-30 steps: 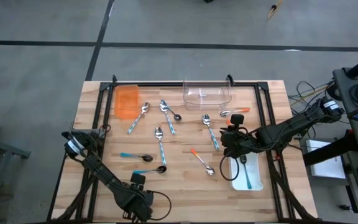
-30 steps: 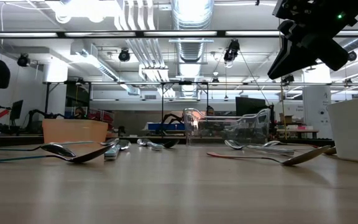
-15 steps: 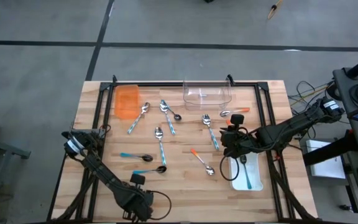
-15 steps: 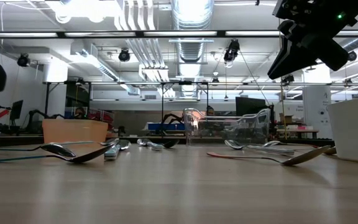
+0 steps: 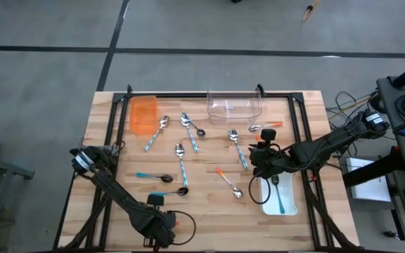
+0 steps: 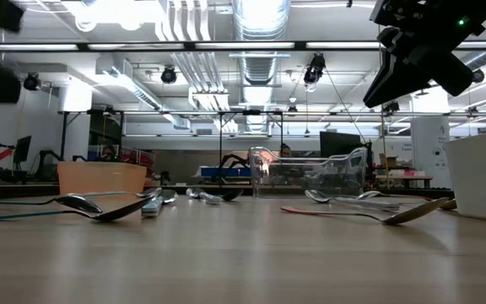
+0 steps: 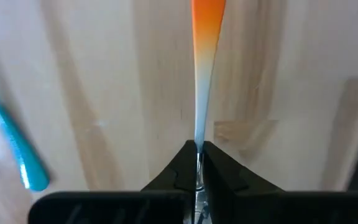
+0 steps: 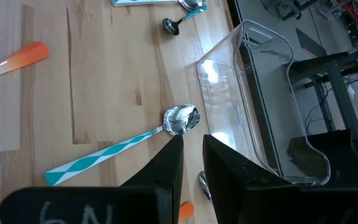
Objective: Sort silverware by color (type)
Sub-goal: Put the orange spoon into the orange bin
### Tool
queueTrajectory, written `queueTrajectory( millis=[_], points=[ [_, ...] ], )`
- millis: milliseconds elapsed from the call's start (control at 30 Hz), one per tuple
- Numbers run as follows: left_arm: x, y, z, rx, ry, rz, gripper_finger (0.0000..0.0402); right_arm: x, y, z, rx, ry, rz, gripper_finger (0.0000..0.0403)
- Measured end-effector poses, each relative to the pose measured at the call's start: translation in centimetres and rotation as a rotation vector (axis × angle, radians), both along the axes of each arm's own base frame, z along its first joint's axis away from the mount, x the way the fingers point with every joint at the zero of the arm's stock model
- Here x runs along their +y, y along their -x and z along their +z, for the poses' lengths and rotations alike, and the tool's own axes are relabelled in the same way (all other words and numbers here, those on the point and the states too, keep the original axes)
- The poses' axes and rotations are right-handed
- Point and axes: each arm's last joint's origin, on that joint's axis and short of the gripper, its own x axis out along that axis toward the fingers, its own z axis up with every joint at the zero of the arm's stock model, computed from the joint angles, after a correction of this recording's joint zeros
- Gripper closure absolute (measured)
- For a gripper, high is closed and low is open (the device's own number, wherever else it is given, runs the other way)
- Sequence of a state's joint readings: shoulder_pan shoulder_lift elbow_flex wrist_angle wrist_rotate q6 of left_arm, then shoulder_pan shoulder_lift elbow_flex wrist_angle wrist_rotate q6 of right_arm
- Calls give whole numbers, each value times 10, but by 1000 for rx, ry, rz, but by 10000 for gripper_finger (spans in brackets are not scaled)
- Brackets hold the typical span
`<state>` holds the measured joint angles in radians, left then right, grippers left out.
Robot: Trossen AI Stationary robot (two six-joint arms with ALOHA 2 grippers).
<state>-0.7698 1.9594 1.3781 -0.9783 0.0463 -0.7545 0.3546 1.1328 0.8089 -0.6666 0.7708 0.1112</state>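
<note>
Left claw (image 7: 199, 163) sits low at the near edge of the desk (image 5: 202, 218), fingers pressed together on the thin pale end of an orange-handled spoon (image 7: 205, 56); the handle runs straight out from the fingertips over the wood; a teal handle (image 7: 14, 146) lies off to one side of it in the left wrist view.

Right claw (image 5: 261, 156) hovers above the right half of the desk, just beside the white tray (image 5: 292, 204); fingers (image 8: 166, 163) stand slightly apart with nothing between them; a teal-and-white spoon (image 8: 126, 144) lies on the wood beyond its tips, next to the clear bin (image 8: 257, 106).

Spoons are scattered over the desk: a cluster near the orange bin (image 5: 143, 114) at the far left; two teal-handled ones mid-desk (image 5: 181, 165); an orange-handled one (image 5: 228, 183) near the right claw; one with a teal handle (image 5: 280, 197) already lying in the white tray; another orange-tipped one (image 5: 266, 126) by the clear bin.
</note>
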Motion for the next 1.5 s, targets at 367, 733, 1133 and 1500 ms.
queueTrajectory(
  millis=[367,733,1133,1500],
  points=[
    [62,-10,59,-155,-135,196,401,0,0,0,-2,-3,-3,351],
    [183,-6,135,-406,-243,539,401,0,0,0,6,5,5,351],
    [286,7,151,-273,-437,314,402,0,0,0,8,6,6,351],
    [347,4,124,37,-409,-372,402,0,0,0,-3,14,-7,351]
  ],
)
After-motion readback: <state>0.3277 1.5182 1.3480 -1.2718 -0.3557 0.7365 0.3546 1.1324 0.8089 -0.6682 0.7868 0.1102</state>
